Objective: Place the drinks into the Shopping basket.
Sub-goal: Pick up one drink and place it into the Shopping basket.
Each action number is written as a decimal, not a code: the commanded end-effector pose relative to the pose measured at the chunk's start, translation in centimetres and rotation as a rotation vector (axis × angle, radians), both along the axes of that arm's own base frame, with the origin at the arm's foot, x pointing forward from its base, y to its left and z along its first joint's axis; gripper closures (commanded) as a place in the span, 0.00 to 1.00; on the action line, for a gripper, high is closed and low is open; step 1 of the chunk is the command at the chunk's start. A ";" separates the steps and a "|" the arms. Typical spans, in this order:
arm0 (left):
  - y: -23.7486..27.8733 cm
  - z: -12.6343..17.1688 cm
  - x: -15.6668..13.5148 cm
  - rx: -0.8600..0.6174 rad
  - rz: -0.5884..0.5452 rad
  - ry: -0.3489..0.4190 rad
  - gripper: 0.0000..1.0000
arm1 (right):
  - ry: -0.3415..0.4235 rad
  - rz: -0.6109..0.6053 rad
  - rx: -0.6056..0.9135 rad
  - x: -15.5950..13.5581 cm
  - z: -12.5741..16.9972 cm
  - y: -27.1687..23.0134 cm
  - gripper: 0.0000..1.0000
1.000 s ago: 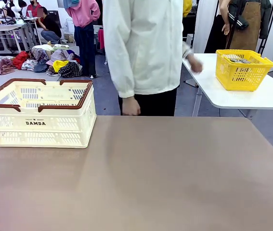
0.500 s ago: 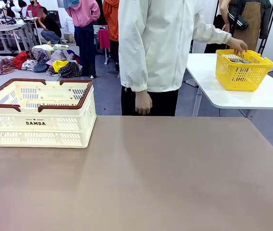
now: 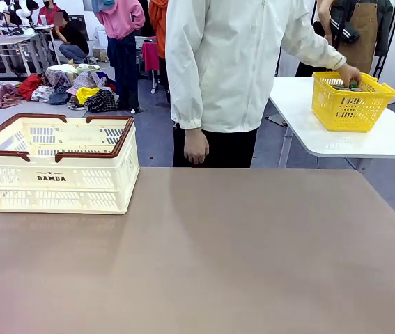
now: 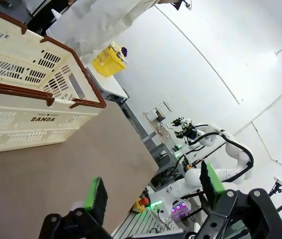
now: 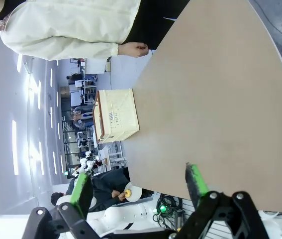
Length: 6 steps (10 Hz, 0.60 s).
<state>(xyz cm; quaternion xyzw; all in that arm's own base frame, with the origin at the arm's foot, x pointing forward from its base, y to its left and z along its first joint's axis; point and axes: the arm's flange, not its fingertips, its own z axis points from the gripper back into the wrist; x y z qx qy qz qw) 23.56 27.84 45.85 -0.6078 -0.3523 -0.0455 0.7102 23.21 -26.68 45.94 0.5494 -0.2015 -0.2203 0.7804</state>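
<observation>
Shopping basket (image 3: 93,182), cream lattice, "DAMDA" on side

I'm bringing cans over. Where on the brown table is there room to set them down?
Bare: everything right of the cream basket to the table's right edge, plus the near strip before it. Crowded: only the basket's far left corner.

At 9 o'clock in front view, Shopping basket (image 3: 56,163) of cream-white plastic lattice, smooth and a little glossy, with dark brown plastic rim. Toward 6 o'clock, table (image 3: 239,257) with brown-grey top, matt and smooth. At 2 o'clock, yellow basket (image 3: 350,111) of plastic mesh on white side table (image 3: 371,142), smooth, faintly shiny. At 12 o'clock, jacket (image 3: 225,62) of thin white cloth, softly creased. In left wrist view, left gripper (image 4: 153,188) with matt black fingers and green pads.
</observation>
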 end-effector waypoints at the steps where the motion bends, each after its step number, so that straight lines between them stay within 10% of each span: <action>1: 0.3 0.1 -0.1 -0.009 -0.002 -0.028 0.00 | -0.019 -0.002 0.019 0.1 0.3 -0.1 0.00; 6: 0.3 0.1 -0.1 -0.009 -0.002 -0.028 0.00 | -0.019 -0.002 0.019 0.1 0.3 -0.1 0.00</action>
